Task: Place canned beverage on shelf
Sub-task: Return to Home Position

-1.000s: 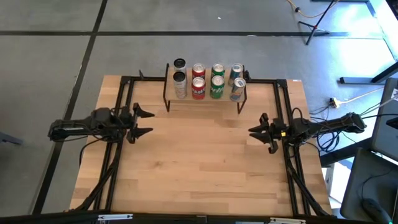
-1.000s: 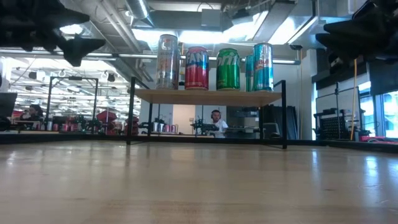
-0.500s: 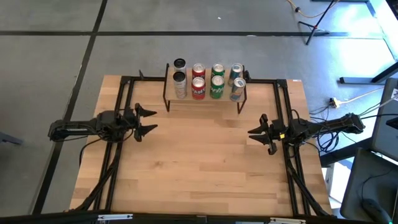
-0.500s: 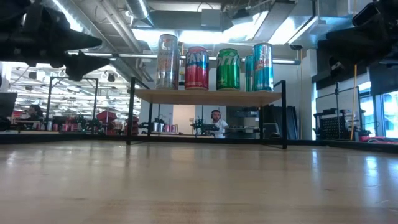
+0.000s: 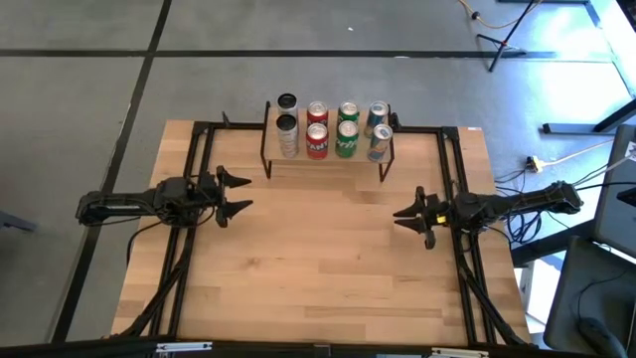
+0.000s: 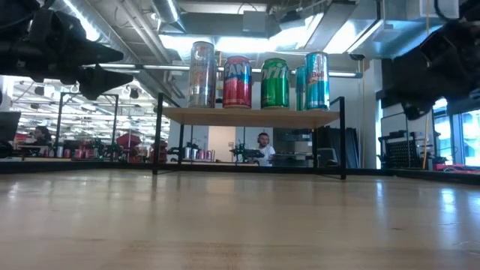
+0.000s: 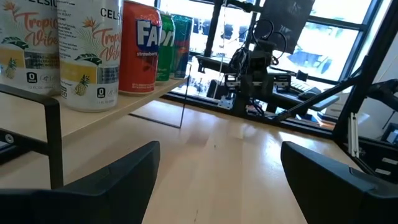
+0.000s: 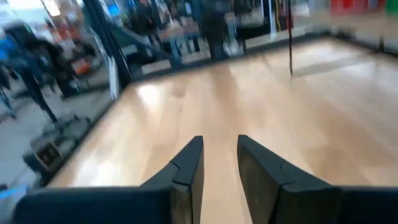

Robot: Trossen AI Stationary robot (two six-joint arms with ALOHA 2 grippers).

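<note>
The shelf (image 5: pixel 328 163) stands at the table's far middle, a light wood plank on thin black legs (image 6: pixel 251 116). Several beverage cans (image 5: pixel 332 129) stand upright on its top in two rows; they are silver, red, green and blue (image 6: pixel 255 81). The left wrist view shows the silver and red cans (image 7: pixel 90 56) close by. My left gripper (image 5: pixel 241 193) hovers open at the table's left, pointing level toward the right edge, nothing between its fingers (image 7: pixel 217 155). My right gripper (image 5: pixel 399 214) hovers shut at the table's right, pointing toward the left edge, holding nothing (image 8: pixel 219 146).
Black frame rails (image 5: pixel 194 209) (image 5: pixel 462 259) run along both sides of the table under the arms. Bare wood (image 5: pixel 328 259) lies between the grippers and in front of the shelf. A person (image 6: pixel 261 146) sits in the room beyond the table.
Both grippers have sunk a little toward the table. My left gripper has also edged toward the table's right and levelled out. My right gripper has tipped its fingers downward. Neither has opened or shut. The cans and the shelf have stayed put.
</note>
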